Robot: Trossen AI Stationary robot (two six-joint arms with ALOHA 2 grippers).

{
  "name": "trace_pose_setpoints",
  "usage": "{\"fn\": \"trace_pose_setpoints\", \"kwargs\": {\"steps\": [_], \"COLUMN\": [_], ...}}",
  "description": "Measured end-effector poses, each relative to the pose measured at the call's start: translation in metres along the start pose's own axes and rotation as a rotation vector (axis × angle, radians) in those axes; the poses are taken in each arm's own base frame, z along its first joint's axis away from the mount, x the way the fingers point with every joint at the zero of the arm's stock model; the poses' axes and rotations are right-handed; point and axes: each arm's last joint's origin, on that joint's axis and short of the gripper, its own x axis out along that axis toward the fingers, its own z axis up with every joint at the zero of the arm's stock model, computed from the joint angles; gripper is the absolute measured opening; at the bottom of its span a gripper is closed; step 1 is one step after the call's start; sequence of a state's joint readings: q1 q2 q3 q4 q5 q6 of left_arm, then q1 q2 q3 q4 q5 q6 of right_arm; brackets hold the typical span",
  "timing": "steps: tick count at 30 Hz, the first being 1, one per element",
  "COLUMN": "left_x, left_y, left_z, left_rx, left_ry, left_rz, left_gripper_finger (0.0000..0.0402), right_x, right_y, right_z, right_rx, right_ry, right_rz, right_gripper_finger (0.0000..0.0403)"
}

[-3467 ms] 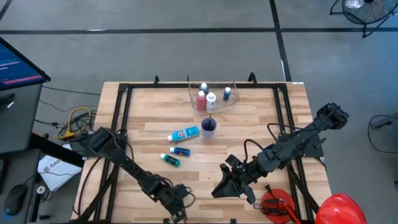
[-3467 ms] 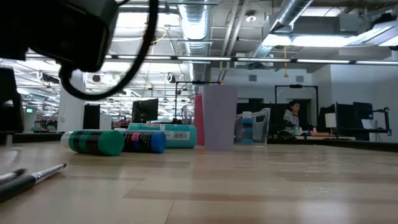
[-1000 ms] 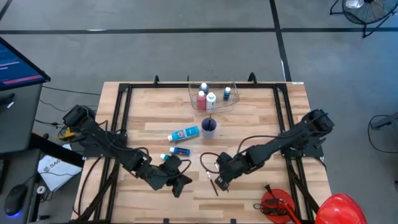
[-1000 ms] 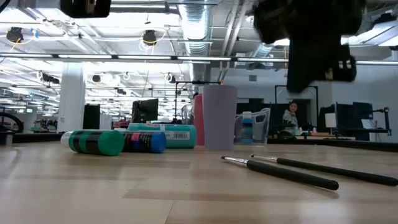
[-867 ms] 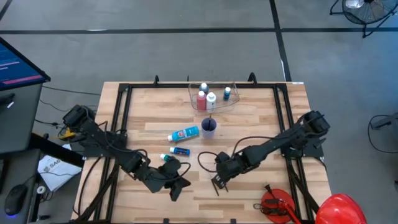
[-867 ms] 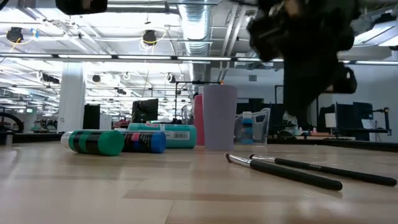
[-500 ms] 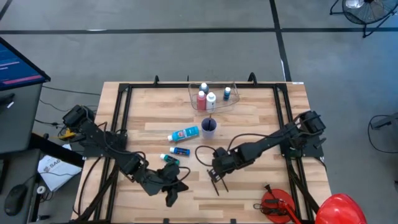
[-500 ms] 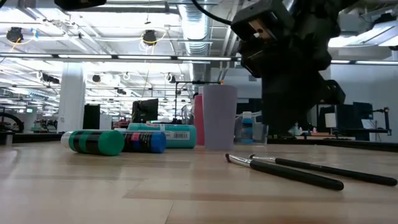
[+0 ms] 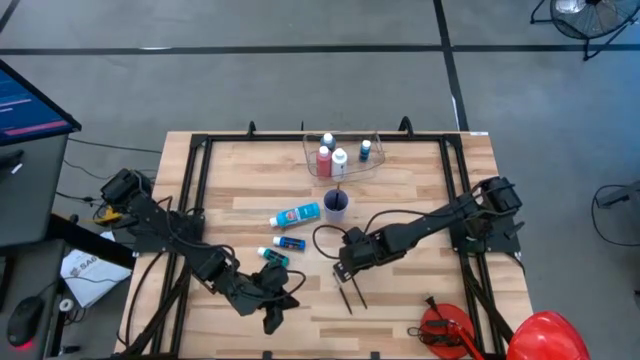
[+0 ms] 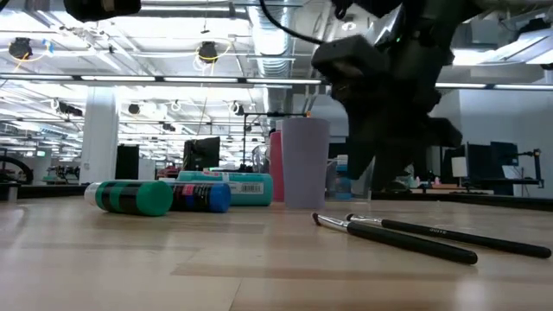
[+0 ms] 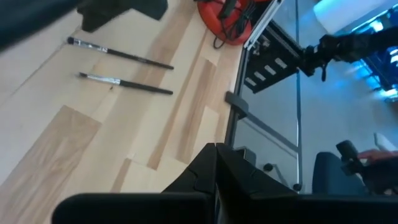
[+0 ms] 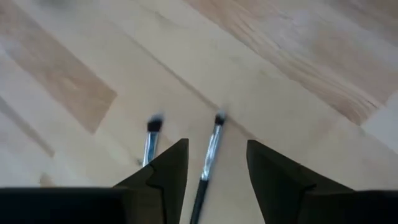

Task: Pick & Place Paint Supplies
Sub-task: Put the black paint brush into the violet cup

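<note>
The right gripper (image 12: 214, 165) is hovering over 2 brushes (image 9: 352, 293) lying side by side on the table (image 9: 420, 200), its jaws parted and gripping nothing. The left gripper (image 9: 272, 312) is waiting near the front edge, jaws pressed together, empty. 3 tubes (image 9: 294, 215) are lying mid-table, near the cup (image 9: 336, 203).
</note>
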State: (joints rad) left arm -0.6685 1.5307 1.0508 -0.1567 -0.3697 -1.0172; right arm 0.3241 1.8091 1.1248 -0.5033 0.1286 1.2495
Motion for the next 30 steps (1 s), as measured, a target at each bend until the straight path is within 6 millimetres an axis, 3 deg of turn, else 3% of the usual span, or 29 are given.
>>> {"fn": "trace_pose_setpoints", "kwargs": {"steps": [7, 30], "left_x": [0.000, 0.000], "left_y": [0.002, 0.004], "left_z": [-0.002, -0.003], "left_rx": [0.009, 0.023], "left_ry": [0.022, 0.043], "left_rz": [0.017, 0.033], "left_gripper_finger": [0.0000, 0.0000], "right_x": [0.015, 0.018], "right_y": [0.002, 0.004], "right_z": [-0.003, -0.013], "right_rx": [0.001, -0.007], "right_ry": [0.006, -0.014], "right_rz": [0.001, -0.019], "right_gripper_finger": [0.0149, 0.0125]}}
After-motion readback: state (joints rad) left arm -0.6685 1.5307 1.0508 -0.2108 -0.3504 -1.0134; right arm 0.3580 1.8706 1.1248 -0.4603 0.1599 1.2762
